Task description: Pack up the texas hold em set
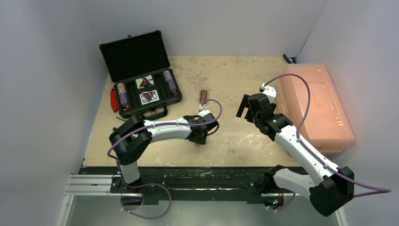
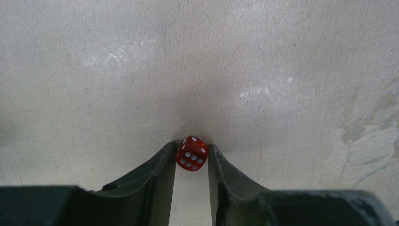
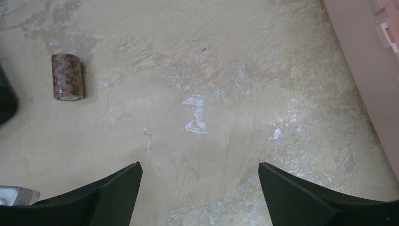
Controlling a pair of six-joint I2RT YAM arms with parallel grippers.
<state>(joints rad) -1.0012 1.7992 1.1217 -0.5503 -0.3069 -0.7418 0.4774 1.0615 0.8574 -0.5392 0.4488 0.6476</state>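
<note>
The black case point(image 1: 134, 54) lies open at the back left, with two chip stacks point(image 1: 123, 93) and two card decks point(image 1: 148, 97) in its foam base. A loose chip stack point(image 1: 203, 96) lies on its side on the table; it also shows in the right wrist view point(image 3: 68, 76). My left gripper point(image 1: 200, 140) points down at the table in front of the case. In the left wrist view it point(image 2: 192, 149) is shut on a small red die point(image 2: 192, 153), pinched at the fingertips close to the tabletop. My right gripper point(image 1: 243, 107) is open and empty point(image 3: 200, 169) above bare table.
A large translucent pink bin point(image 1: 313, 106) stands along the right side; its wall shows in the right wrist view point(image 3: 371, 70). A red object point(image 1: 113, 100) lies against the case's left side. A dark tool point(image 1: 289, 59) lies at the back right corner.
</note>
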